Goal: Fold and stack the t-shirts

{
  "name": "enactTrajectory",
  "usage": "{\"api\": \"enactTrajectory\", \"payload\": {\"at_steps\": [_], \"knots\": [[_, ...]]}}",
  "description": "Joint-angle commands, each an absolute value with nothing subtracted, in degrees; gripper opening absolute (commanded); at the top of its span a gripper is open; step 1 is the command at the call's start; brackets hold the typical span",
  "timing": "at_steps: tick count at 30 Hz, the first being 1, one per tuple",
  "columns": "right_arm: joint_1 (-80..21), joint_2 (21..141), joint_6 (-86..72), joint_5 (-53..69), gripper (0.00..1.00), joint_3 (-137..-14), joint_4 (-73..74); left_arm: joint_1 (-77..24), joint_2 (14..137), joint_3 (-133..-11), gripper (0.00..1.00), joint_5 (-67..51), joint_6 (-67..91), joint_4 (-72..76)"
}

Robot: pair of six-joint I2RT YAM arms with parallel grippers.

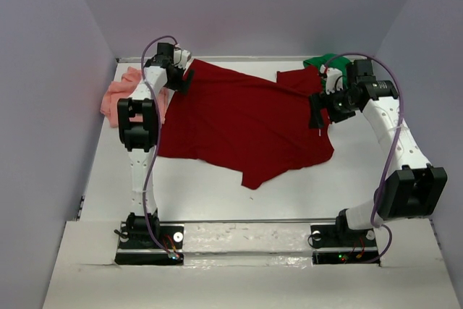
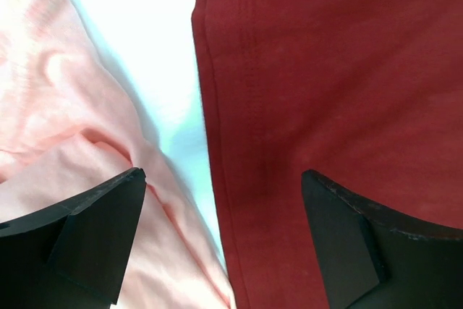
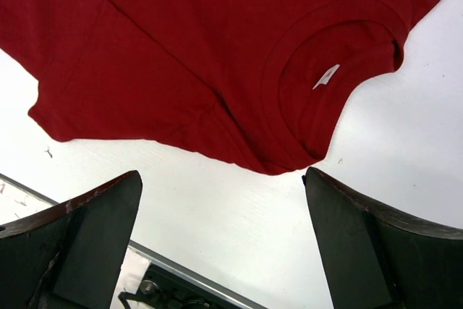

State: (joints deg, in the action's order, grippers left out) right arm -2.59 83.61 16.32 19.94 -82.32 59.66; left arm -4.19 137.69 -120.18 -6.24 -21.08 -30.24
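Note:
The dark red t-shirt (image 1: 246,121) lies spread out, a little rumpled, across the middle of the white table (image 1: 210,193). My left gripper (image 1: 184,81) hovers open over its back left edge. In the left wrist view the open gripper (image 2: 223,173) straddles the red hem (image 2: 246,106) and the salmon pink t-shirt (image 2: 65,106). The pink t-shirt (image 1: 124,95) is bunched at the far left. My right gripper (image 1: 318,112) stands open by the red shirt's right side. In its own view it (image 3: 221,172) hangs over bare table just below the collar (image 3: 318,85). The green t-shirt (image 1: 324,61) is crumpled at the back right.
Grey walls close in the table on the left, back and right. A metal rail (image 1: 246,222) with both arm bases runs along the near edge and shows in the right wrist view as the rail (image 3: 181,273). A white label (image 3: 326,76) sits inside the collar.

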Motion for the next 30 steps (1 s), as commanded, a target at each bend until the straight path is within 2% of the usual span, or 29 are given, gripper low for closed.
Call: {"api": "enactTrajectory", "payload": {"at_steps": [1,8,14,17,23,30], "knots": [[-2.2,82.2,16.8,20.9,1.0,-82.1,59.2,-5.6,128.1,-122.3,0.99,-9.6,-20.7,-31.4],[-2.2,83.6,16.7,21.5,1.0,-82.4,58.9,-8.8,121.9,-117.1,0.99,-22.6,-24.4,-26.5],[-2.2,82.9,16.7,20.5,1.0,-81.9,59.3,-10.0,129.1,-122.4,0.99,-31.1,-27.6,-30.0],[-2.2,82.6,16.7,20.1,1.0,-81.2,59.2,-10.7,131.7,-124.0,0.99,-29.8,-28.3,-28.2],[-2.2,83.8,16.4,19.5,1.0,-81.2,59.4,-12.4,140.6,-135.5,0.99,-25.8,-31.4,-32.5],[-2.2,84.6,16.5,19.7,1.0,-81.0,59.3,-12.7,142.6,-135.9,0.99,-25.0,-33.2,-32.9]]}}
